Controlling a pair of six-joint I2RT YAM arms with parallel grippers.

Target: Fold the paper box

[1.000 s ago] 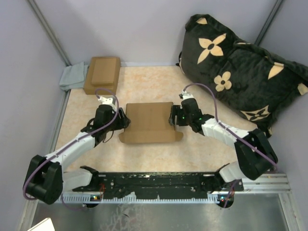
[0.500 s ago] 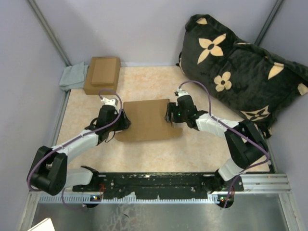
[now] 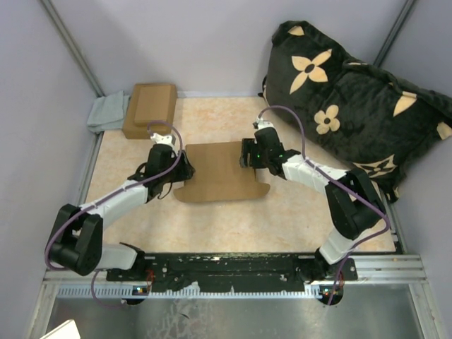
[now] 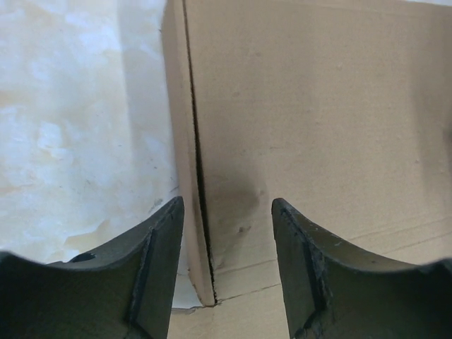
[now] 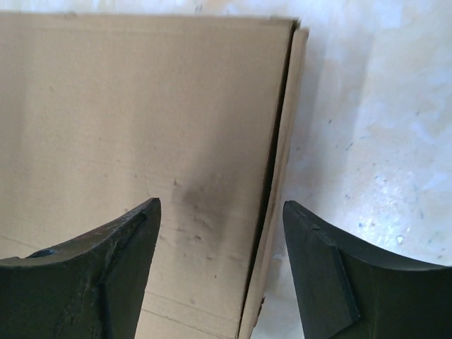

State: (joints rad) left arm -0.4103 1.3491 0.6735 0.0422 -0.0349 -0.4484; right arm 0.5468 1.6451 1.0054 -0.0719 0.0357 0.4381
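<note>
Roughly at the middle of the table [image 3: 212,226], the paper box [image 3: 221,171] is seen lying low and flat, between the two arms. Its broad top panel is turned upward, and a flap with rounded corners is spread out on the table along its near edge.

The left gripper [image 3: 180,168] is set at the left edge of the box, with its fingers [image 4: 152,268] spread apart. In the left wrist view they are placed on either side of the dark seam between the top panel and a narrow side strip. The right gripper [image 3: 247,153] is set at the right edge in the same way. Its fingers [image 5: 113,268] are parted over the matching seam and strip. Nothing is pinched by either one, and whether the cardboard is touched cannot be told.

As a judgement, the task is taken to be well under way but not finished. The large panel appears to be laid over the body, and the side strips appear to be folded in along both edges. The near flap is not yet tucked. The seams at both sides are not shown pressed shut, so closing the sides and tucking that flap are thought to be what is left.

A smaller cardboard box [image 3: 150,109], a grey cloth [image 3: 107,113] and a dark flowered cushion [image 3: 353,99] are kept well apart from the work.
</note>
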